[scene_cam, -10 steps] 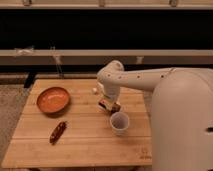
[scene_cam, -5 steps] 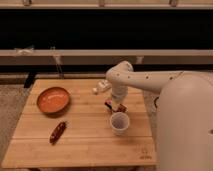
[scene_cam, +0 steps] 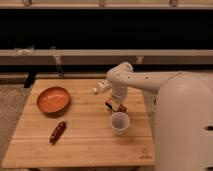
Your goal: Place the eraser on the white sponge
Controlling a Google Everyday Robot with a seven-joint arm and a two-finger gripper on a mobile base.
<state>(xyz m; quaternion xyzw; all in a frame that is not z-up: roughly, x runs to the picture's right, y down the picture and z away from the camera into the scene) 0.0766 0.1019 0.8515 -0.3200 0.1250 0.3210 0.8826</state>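
Note:
My gripper (scene_cam: 116,105) points down at the wooden table (scene_cam: 85,145), just behind the translucent cup (scene_cam: 120,122). Below the gripper lies a small dark block with reddish edges, the eraser (scene_cam: 113,104), on the table top. A small white block, which looks like the white sponge (scene_cam: 100,88), lies on the table just left of my forearm, up and to the left of the gripper. The eraser is apart from it.
An orange bowl (scene_cam: 53,100) stands at the table's left. A reddish-brown sausage-shaped thing (scene_cam: 58,132) lies near the front left. The cup stands just in front of the gripper. A dark shelf wall runs behind the table.
Between one second and half a second ago the arm shifted right with the eraser at the gripper, coming over the cup's far side. Since then the arm has stayed still, and the gripper is opening.

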